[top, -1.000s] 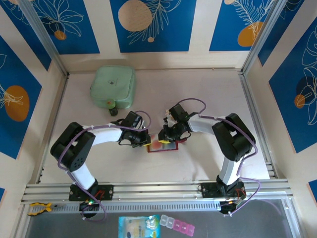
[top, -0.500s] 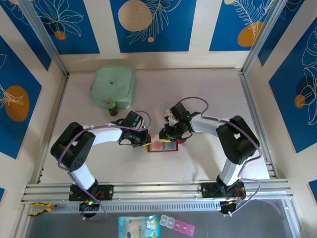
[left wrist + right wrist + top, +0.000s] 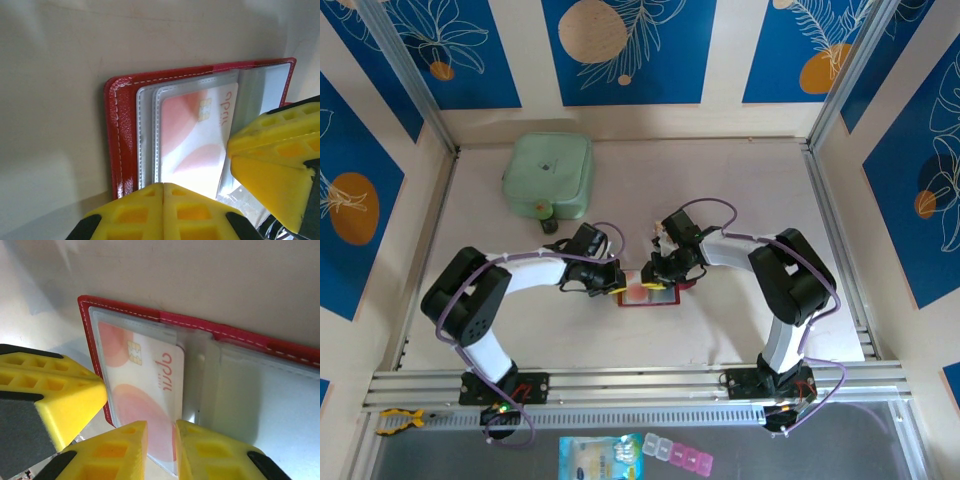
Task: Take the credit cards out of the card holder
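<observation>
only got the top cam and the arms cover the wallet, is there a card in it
observer: yes, a pale card with red blobs and a chip sits in a clear pocket of the open wallet
operator: left gripper open or shut
observer: the left gripper has its fingers pressed together at the wallet's edge; I can't tell if they pinch anything
operator: and the right
observer: the right gripper has a narrow gap between its fingers, and the card's edge shows in that gap
</observation>
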Robot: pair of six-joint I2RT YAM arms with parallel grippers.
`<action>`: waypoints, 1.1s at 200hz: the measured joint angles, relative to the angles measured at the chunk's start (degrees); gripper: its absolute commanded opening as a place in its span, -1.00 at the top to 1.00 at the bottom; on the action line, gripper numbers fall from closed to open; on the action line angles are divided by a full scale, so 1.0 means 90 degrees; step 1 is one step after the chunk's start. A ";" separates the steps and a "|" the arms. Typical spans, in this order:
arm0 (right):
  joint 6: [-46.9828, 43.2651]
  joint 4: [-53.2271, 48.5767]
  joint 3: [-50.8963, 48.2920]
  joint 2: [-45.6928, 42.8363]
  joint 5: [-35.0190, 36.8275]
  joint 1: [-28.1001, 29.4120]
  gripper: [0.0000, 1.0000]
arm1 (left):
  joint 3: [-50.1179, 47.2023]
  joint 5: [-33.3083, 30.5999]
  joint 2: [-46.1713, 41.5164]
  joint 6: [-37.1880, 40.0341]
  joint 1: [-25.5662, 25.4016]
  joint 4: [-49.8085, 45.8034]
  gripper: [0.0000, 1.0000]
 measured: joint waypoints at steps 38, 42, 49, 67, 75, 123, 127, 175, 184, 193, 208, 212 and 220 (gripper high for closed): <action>0.0000 0.0015 0.0029 0.0029 -0.0073 0.0002 0.55 | 0.0000 0.0053 0.0080 0.0002 0.0000 0.0070 0.87; 0.0000 0.0027 0.0034 0.0041 -0.0085 0.0002 0.55 | 0.0000 0.0053 0.0080 0.0002 0.0000 0.0070 0.87; 0.0000 0.0029 0.0058 0.0073 -0.0109 0.0005 0.55 | 0.0000 0.0053 0.0080 0.0002 0.0000 0.0070 0.87; 0.0000 0.0056 0.0090 0.0165 -0.0177 0.0007 0.55 | 0.0000 0.0053 0.0080 0.0002 0.0000 0.0070 0.87; 0.0002 0.0068 0.0102 0.0187 -0.0219 0.0005 0.55 | 0.0000 0.0053 0.0080 0.0002 0.0000 0.0070 0.87; 0.0000 0.0141 0.0107 0.0236 -0.0338 0.0007 0.55 | 0.0000 0.0053 0.0078 0.0002 0.0000 0.0068 0.87; 0.0000 0.0141 0.0109 0.0236 -0.0338 0.0007 0.55 | 0.0000 0.0053 0.0080 0.0002 0.0000 0.0068 0.87; -0.0153 -0.0418 0.0459 0.0291 0.0107 0.0075 0.55 | 0.0000 0.0051 0.0078 0.0007 0.0000 0.0063 0.86; -0.0199 -0.0515 0.0498 0.0291 0.0211 0.0085 0.56 | 0.0000 0.0051 0.0080 0.0007 0.0000 0.0063 0.86; -0.0240 -0.0583 0.0522 0.0289 0.0277 0.0090 0.55 | 0.0000 0.0051 0.0078 0.0010 0.0000 0.0063 0.86; -0.0301 -0.0682 0.0549 0.0284 0.0362 0.0090 0.56 | 0.0000 0.0049 0.0080 0.0032 0.0000 0.0063 0.86; -0.0311 -0.0707 0.0559 0.0282 0.0384 0.0090 0.55 | 0.0000 0.0051 0.0080 0.0032 0.0000 0.0063 0.86; -0.0335 -0.0758 0.0576 0.0274 0.0418 0.0090 0.55 | 0.0000 0.0051 0.0080 0.0032 0.0000 0.0063 0.86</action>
